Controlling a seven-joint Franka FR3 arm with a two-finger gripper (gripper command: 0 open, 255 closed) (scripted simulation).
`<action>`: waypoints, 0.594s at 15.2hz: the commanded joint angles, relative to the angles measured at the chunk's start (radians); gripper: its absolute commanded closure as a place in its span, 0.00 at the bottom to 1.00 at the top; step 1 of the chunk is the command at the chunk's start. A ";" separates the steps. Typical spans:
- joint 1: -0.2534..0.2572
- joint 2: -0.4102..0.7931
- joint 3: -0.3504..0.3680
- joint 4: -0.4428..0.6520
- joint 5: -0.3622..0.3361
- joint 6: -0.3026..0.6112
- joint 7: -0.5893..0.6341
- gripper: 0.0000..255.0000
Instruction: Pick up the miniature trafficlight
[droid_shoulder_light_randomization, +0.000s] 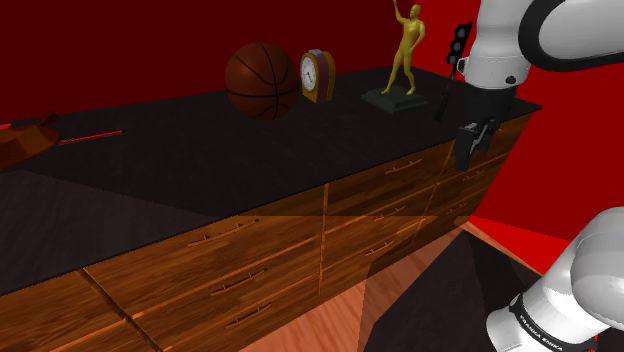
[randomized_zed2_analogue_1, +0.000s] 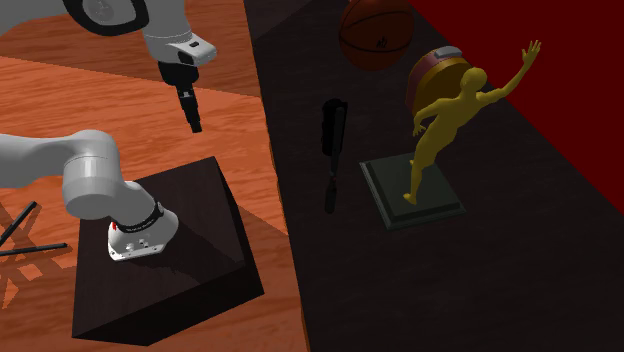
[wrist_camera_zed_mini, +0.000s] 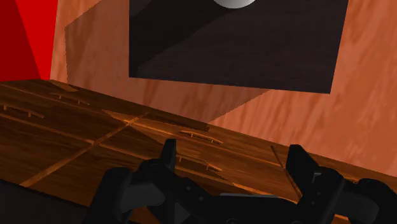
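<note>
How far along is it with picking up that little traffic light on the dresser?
Done: nothing yet. The miniature traffic light stands untouched on the dark countertop, beside the gold statuette. In hand: the gripper hangs open and empty off the counter's edge, in front of the drawers. Left: reach over the top, close on the light and lift it.

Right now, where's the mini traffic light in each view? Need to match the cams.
Shoulder view: the traffic light stands at upper right on the dark countertop, right of the gold statue, beside the arm.
Second exterior view: top centre, left of the gold statue, near the counter's edge.
Wrist view: the camera faces the drawer fronts and the stand.
Shared landmark: the gold statue, in both exterior views.
</note>
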 joint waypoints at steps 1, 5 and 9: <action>0.000 0.000 0.000 0.000 0.000 0.000 0.000 0.00; -0.069 0.129 0.016 0.094 -0.018 0.074 0.121 0.00; -0.135 0.248 0.027 0.199 -0.044 0.124 0.242 0.00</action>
